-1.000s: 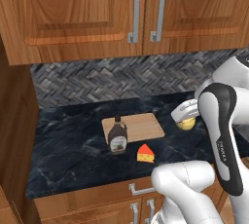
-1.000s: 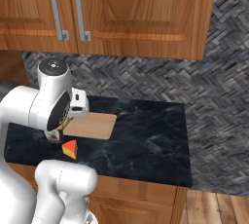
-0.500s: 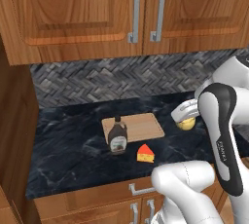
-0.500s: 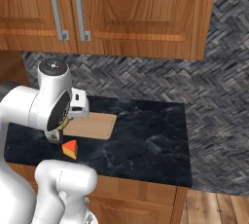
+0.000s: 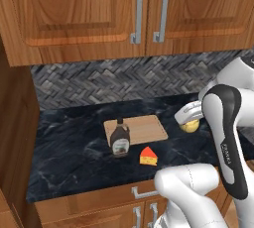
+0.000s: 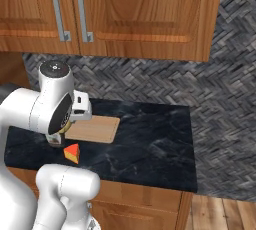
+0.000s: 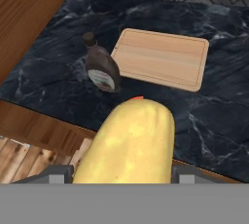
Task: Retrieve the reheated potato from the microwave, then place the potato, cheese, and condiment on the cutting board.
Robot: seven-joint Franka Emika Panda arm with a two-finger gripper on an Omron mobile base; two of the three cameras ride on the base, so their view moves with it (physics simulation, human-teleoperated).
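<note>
- In your hand view, the roundish yellowish-tan potato (image 7: 129, 142) sits right up against the lens, clamped in the gripper (image 7: 121, 177); the fingertips show on either side of it, so you read the hold from the potato's place between them.
- A sliver of red at the potato's top edge is the small orange-red cheese wedge (image 7: 138, 98), nearly all covered there.
- Your left base view gives the whole wedge (image 5: 148, 156), lying on the black marbled counter (image 5: 64, 147) in front of the thin light tan wooden cutting board (image 5: 135, 129) and apart from it.
- That same view shows the potato (image 5: 190, 125) just right of the board, under the arm's white hand, which cuts off its upper part; whether it touches the counter you cannot tell.
- The squat dark brown condiment bottle (image 5: 119, 140) with its black cap stands upright at the board's front left corner; whether its base overlaps the edge is hard to make out.
- In your right base view the arm blocks the board's (image 6: 98, 129) left end.
- Beyond the board, a grey herringbone backsplash (image 5: 124, 81) and brown wooden cabinet doors (image 5: 79, 9).
</note>
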